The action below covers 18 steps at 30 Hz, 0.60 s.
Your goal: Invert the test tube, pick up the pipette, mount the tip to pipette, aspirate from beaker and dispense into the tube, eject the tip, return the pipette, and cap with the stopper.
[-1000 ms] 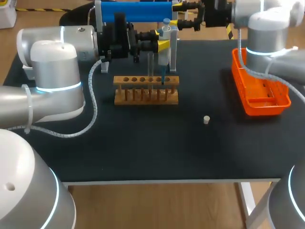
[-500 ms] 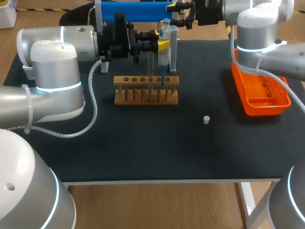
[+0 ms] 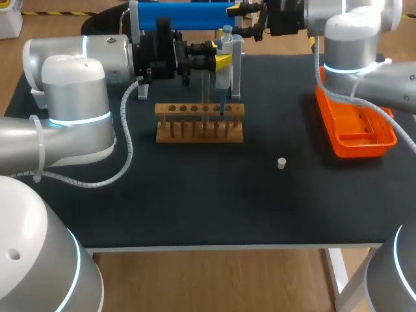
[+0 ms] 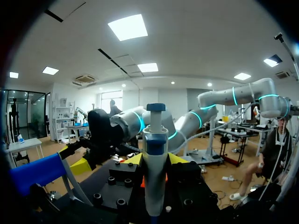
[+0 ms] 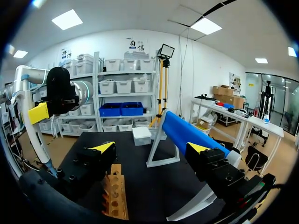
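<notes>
Black table (image 3: 195, 201), pipette poised at the rack.
Over the wooden rack (image 3: 199, 123), my left pincer (image 4: 155, 161) gripped the pipette (image 3: 224, 65) upright, tip at the rack's right end. I judged this the dispensing step, with ejecting the tip next. My right pincer (image 5: 152, 148) hung wide and empty. The stopper (image 3: 281, 163) lay apart. I couldn't make out the tube's level or any beaker.

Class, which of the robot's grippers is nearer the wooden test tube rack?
Left. The left gripper holds the pipette directly over the right end of the rack; the right gripper is open, farther back beside the blue stand.
</notes>
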Available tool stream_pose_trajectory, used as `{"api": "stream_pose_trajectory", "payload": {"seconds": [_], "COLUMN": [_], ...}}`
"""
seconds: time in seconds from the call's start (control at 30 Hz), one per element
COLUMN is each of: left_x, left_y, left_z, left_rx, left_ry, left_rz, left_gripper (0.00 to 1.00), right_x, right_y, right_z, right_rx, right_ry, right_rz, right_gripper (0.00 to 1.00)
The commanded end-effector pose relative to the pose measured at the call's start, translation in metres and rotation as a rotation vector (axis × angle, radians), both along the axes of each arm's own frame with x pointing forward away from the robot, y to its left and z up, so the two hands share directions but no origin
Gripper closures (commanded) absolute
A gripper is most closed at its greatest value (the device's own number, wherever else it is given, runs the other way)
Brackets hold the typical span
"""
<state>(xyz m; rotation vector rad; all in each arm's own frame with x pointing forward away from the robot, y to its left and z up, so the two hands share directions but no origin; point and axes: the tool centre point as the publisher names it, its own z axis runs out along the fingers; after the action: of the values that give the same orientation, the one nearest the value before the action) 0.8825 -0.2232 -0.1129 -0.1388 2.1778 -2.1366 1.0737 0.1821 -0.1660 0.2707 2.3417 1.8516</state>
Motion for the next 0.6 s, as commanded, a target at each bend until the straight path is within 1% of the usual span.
{"api": "stream_pose_trajectory", "payload": {"seconds": [0.03,0.17,0.3,0.33,0.43,0.6], "left_x": [0.000,0.000,0.010,0.012,0.017,0.033], "left_y": [0.000,0.000,0.012,0.019,0.040,0.083], "left_z": [0.001,0.001,0.000,0.000,0.003,0.001], "left_rx": [0.002,0.002,0.016,-0.004,0.023,0.018], "left_ry": [0.001,0.001,0.011,0.018,0.015,0.029], "left_rz": [0.000,0.000,0.069,0.090,0.162,0.289], "left_gripper": [1.00,1.00,1.00,1.00,1.00,1.00], "right_x": [-0.001,-0.001,-0.001,-0.001,-0.001,-0.001], "right_y": [0.000,0.000,0.000,0.000,0.000,0.000], "right_z": [0.001,0.001,0.001,0.001,0.001,0.001], "right_rx": [-0.002,-0.002,-0.002,-0.002,-0.002,-0.002], "right_ry": [0.000,0.000,0.000,0.000,0.000,0.000], "right_rz": [-0.002,-0.002,-0.002,-0.002,-0.002,-0.002], "right_gripper": [0.00,0.00,0.00,0.00,0.00,0.00]}}
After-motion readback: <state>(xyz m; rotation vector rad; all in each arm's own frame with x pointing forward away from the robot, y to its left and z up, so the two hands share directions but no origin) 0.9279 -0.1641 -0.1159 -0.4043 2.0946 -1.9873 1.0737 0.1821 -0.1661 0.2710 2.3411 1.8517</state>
